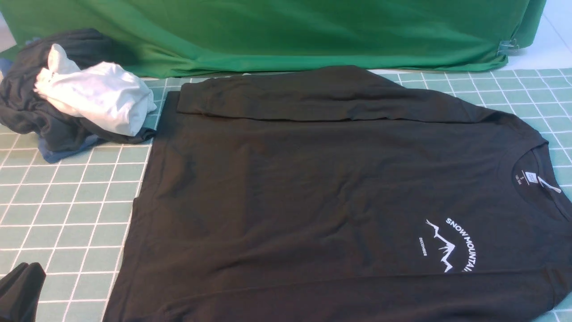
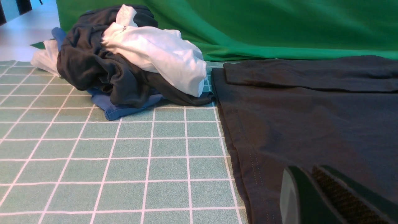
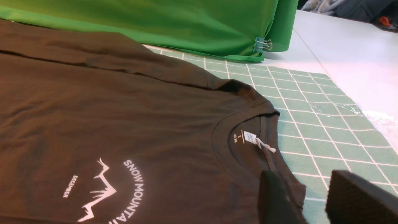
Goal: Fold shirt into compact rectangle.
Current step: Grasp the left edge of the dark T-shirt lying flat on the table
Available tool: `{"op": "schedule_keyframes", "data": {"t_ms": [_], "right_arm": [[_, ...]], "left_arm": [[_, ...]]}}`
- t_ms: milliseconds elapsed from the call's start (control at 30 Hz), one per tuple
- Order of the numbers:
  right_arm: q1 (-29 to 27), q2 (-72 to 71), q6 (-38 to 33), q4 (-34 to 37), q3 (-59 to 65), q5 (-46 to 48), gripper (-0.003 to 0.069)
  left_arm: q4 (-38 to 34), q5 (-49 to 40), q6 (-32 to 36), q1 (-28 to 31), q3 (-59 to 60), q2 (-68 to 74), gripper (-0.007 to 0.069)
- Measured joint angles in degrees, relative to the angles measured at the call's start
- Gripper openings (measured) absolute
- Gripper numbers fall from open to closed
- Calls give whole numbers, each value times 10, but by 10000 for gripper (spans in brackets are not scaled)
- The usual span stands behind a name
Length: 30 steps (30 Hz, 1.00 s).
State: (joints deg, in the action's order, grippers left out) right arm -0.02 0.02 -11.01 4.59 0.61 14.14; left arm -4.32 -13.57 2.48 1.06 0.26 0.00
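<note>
The shirt point(image 1: 313, 188) lies flat, chest up, on the green grid mat point(image 1: 67, 201) and covers most of it. In the front view its collar point(image 1: 532, 179) points to 3 o'clock and the white mountain print point(image 1: 451, 246) sits at about 4 o'clock. The far sleeve point(image 1: 313, 96) is folded across the body along the 12 o'clock edge. At 10 o'clock a white garment point(image 1: 98, 96) lies on a dark grey garment point(image 1: 27, 107), touching the shirt's hem corner. A green cloth point(image 1: 290, 31) hangs behind.

The left gripper point(image 2: 303, 174) hovers at 7 o'clock over bare mat beside the shirt, jaws together; it seems to pinch no cloth, though the view is tight. The right gripper point(image 3: 306, 186) stands apart-jawed just beside the collar, with mat showing between its fingers point(image 3: 354, 199).
</note>
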Motion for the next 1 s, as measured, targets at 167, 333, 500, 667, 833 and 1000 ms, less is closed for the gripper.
{"op": "schedule_keyframes", "data": {"t_ms": [167,333,500,667,833,1000], "right_arm": [[0,0,0,0,0,0,240],[0,0,0,0,0,0,240],[0,0,0,0,0,0,240],[0,0,0,0,0,0,240],[0,0,0,0,0,0,240],[0,0,0,0,0,0,240]], "left_arm": [[0,0,0,0,0,0,15],[0,0,0,0,0,0,15],[0,0,0,0,0,0,15],[0,0,0,0,0,0,15],[8,10,1,0,0,0,15],[-110,142,-45,0,0,0,15]]}}
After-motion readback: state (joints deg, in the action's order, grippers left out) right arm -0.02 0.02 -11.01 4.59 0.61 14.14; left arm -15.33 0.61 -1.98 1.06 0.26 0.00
